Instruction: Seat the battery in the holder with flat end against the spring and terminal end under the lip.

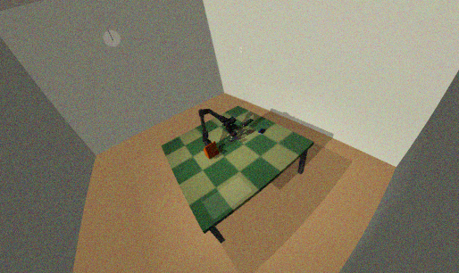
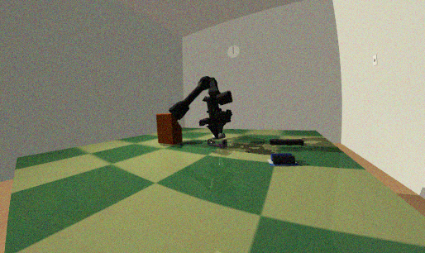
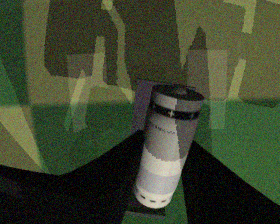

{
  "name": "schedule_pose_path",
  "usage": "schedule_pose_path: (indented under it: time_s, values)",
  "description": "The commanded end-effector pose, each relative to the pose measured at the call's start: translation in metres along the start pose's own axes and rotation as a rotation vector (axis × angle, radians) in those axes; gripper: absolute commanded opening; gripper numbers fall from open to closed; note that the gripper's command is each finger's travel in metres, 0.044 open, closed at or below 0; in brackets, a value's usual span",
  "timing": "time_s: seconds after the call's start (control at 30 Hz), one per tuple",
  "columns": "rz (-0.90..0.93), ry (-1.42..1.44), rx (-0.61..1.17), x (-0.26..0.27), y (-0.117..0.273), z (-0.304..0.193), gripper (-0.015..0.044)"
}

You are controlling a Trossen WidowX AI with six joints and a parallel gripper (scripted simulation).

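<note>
The battery [image 3: 169,123] [image 2: 217,142] is a grey and white cylinder with a dark band and a dark cap at one end. My gripper [image 3: 163,141] [image 2: 217,138] [image 1: 232,137] is shut on it around its middle and points down, holding it tilted just above the checkered table [image 2: 215,185] [image 1: 232,182]. A long dark low piece [image 2: 286,141] lies to the right of the gripper near the back edge. A small blue low piece [image 2: 283,159] [image 1: 262,130] lies nearer, also to the right. I cannot tell which of them is the holder. Both are well apart from the battery.
An orange-brown box [image 2: 168,128] [image 1: 211,150] stands on the table to the left of the gripper, by the arm's base. The table's right edge [image 2: 372,169] runs close to the white wall.
</note>
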State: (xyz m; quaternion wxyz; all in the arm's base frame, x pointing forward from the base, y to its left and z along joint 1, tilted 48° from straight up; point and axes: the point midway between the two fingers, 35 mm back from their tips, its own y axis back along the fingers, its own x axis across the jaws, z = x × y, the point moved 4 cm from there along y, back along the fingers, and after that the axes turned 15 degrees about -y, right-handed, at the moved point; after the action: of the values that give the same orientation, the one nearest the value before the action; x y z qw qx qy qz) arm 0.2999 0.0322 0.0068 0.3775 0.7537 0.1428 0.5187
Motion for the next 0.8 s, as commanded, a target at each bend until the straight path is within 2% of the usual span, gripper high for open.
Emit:
schedule_pose_path:
  time_s: [0.0,0.77]
  values:
    - [0.013,0.004,-0.043,0.003,-0.001,-0.002,0.0084]
    - [0.023,0.003,-0.15,-0.002,-0.012,-0.01,0.0084]
